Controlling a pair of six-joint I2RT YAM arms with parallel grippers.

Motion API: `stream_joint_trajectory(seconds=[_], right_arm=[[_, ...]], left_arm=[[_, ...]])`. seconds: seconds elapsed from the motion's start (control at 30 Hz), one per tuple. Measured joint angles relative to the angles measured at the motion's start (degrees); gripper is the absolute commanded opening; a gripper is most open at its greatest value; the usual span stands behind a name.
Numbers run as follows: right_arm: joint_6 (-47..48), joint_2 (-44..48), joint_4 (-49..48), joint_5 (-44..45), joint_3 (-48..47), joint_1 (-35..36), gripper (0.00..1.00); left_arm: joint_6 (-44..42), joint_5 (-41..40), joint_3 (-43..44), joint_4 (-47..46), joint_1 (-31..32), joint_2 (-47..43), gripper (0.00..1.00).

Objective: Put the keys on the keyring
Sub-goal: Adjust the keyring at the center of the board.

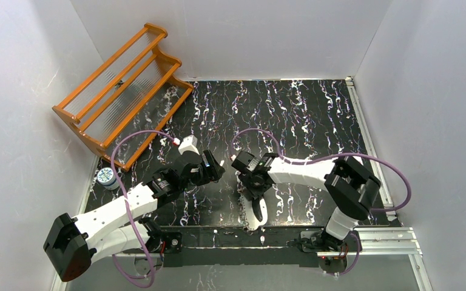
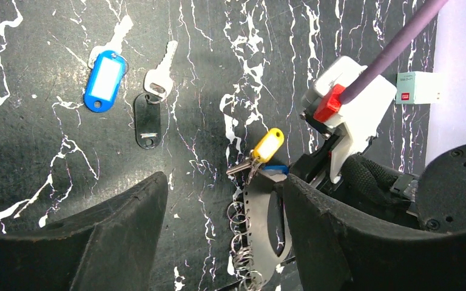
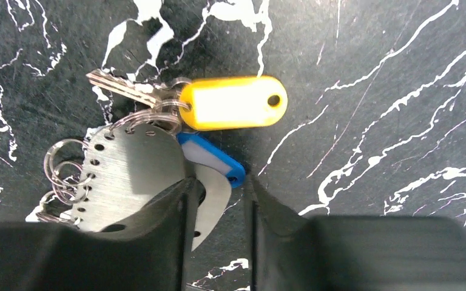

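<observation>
Right arm: you have it rising from its base at the near right, folded at the elbow and reaching left, low over the black, white-veined desk (image 1: pixel 303 121). The right tool (image 3: pixel 218 182) points down at the near edge. Its two black fingers stand a narrow gap apart, with the rounded end of the keyring (image 3: pixel 130 176) in that gap. I cannot tell whether they pinch it.

Keyring: it lies flat at the near middle of the desk. It is a brushed-metal plate with a curved edge, punched with a row of small holes. Thin wire split rings (image 3: pixel 64 170) are threaded through several of them.

A yellow-tagged key (image 3: pixel 218 103) hangs from a ring at the plate's far end, with a glossy plastic oval tag and a silver blade. A blue tag (image 3: pixel 215 160) pokes out from under the plate, beside the right finger.

Left arm: it stretches from the near left, up and rightward. The left tool (image 2: pixel 223 179) is just left of the right one, with its fingers wide apart and nothing between them but the desk below.

Farther out in the left wrist view, a blue-tagged key (image 2: pixel 104 79) and a black-tagged key (image 2: pixel 147 118) lie loose on the desk, side by side and apart from the keyring. A small white card (image 2: pixel 418 88) stands at the right.

At the left desk edge sits a round tin (image 1: pixel 105 177). An orange slatted wooden rack (image 1: pixel 121 91) leans at the far left.
</observation>
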State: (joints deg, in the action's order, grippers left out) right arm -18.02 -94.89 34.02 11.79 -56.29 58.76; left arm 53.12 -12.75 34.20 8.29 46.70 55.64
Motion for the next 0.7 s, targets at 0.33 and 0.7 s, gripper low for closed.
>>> stream_joint_trajectory(seconds=[0.33,0.7], right_arm=[[-0.83,-2.27,-1.73,-5.7,-2.6,-8.92,0.24],[1.73,-2.14,-5.01,-11.82,-2.45,-21.07,0.62]], left_arm=[[0.09,-0.22,-0.02,0.28,0.0,0.24,0.68],[1.03,3.13,-0.9,-2.03,0.0,8.7,0.68]])
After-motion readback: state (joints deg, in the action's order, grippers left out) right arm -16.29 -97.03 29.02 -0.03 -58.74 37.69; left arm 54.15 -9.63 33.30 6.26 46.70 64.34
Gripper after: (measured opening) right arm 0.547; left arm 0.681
